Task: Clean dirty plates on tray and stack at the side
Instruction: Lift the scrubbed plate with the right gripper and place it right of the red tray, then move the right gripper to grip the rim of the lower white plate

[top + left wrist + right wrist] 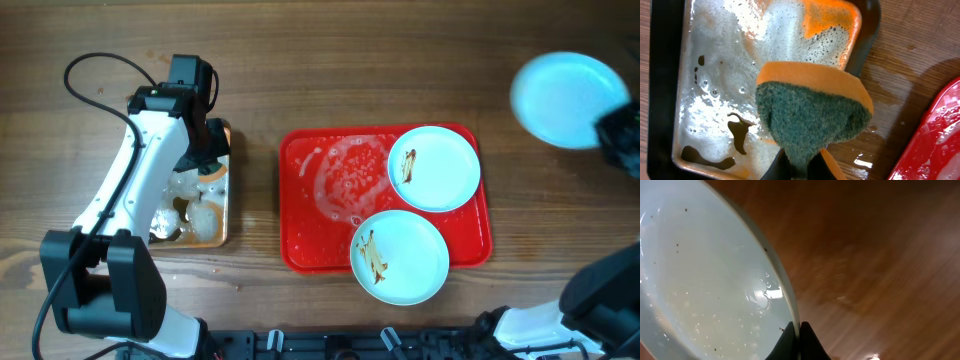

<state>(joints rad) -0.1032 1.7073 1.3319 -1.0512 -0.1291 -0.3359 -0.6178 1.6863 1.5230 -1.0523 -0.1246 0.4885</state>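
The right fingers (800,345) were pinched on the rim of the held plate (705,280), which rose up and to the left of them, tilted above bare worktop (880,255). Its face carried water beads and a few dark specks but no brown smear, so I judged it wiped. Gripping only the edge left the wet face untouched and the underside free for setting down. From overhead this plate hung well off to the side of the red tray (300,235), probably where the stack was meant to begin.

The left fingers (796,169) were clamped on the lower end of the sponge (810,115), so its green scouring face stuck out ahead of them, ready to rub. Beyond it lay the metal tray (662,100), filmed with suds, likely the place for reloading soap.

The red tray sat between the two pairs of fingers and well apart from both. It carried the far plate (433,167) and, just beside it, the near plate (398,256), which overhung the tray's edge. Each bore a brown streak, and foam covered the tray's bare part. By my reckoning, one plate of three was done.
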